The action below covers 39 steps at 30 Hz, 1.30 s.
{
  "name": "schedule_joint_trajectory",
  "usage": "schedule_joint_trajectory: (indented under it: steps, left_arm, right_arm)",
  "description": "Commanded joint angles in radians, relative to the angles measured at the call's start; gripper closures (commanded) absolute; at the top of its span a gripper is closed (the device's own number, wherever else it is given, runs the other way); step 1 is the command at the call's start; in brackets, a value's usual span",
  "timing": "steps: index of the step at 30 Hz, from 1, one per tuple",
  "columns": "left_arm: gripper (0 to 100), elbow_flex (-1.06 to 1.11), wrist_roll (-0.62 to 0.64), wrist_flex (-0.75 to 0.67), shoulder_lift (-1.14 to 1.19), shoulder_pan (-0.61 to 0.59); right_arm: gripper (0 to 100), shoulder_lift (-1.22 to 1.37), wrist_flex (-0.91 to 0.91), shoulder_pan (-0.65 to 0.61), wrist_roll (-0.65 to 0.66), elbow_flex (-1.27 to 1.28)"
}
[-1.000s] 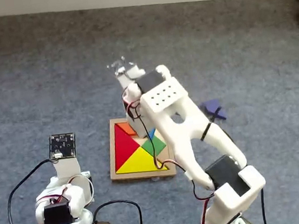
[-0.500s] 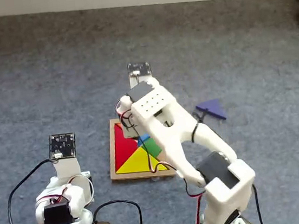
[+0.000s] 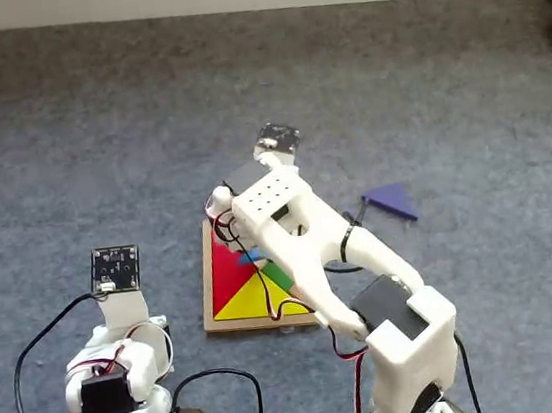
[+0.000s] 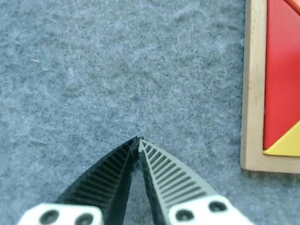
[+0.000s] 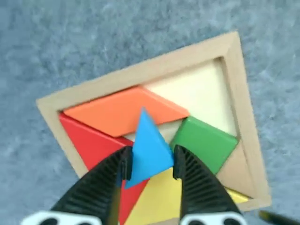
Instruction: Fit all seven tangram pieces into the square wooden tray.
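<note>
Jaws of the right gripper (image 5: 151,153) are set narrow on the blue triangle (image 5: 149,143), which is clamped by its two sloping edges over the square wooden tray (image 5: 136,75). The apex is directed at the orange parallelogram (image 5: 117,110), and a small bare patch (image 5: 158,130) of tray floor is exposed just beside the triangle's right edge. A larger bare corner (image 5: 197,91) lies past that. The right arm is judged the nearer. The left gripper (image 4: 138,140) is closed on nothing over the carpet (image 4: 93,70), beside the tray rim. The purple triangle (image 3: 391,200) lies on the carpet, well apart from the tray.
</note>
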Motion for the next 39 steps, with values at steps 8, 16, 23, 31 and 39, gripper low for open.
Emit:
schedule_joint_trajectory:
  steps: [8, 16, 23, 31, 39]
  left_arm:
    - [99, 0.019, -0.008, 0.006, -0.031, -0.001]
    - [99, 0.019, -0.008, 0.006, -0.031, -0.001]
    - [99, 0.019, -0.008, 0.006, -0.031, -0.001]
    - [99, 0.019, -0.008, 0.006, -0.031, -0.001]
    - [99, 0.019, -0.008, 0.006, -0.031, -0.001]
  right_arm:
    - [86.2, -0.016, -0.025, 0.002, -0.086, -0.024]
    - [78.3, -0.036, -0.024, -0.002, -0.012, -0.025]
    - [85.9, -0.206, -0.019, 0.007, 0.173, -0.016]
    - [98.1, -0.363, 0.045, -0.002, 0.643, 0.085]
    - [98.1, -0.315, -0.111, -0.056, 0.756, 0.329]
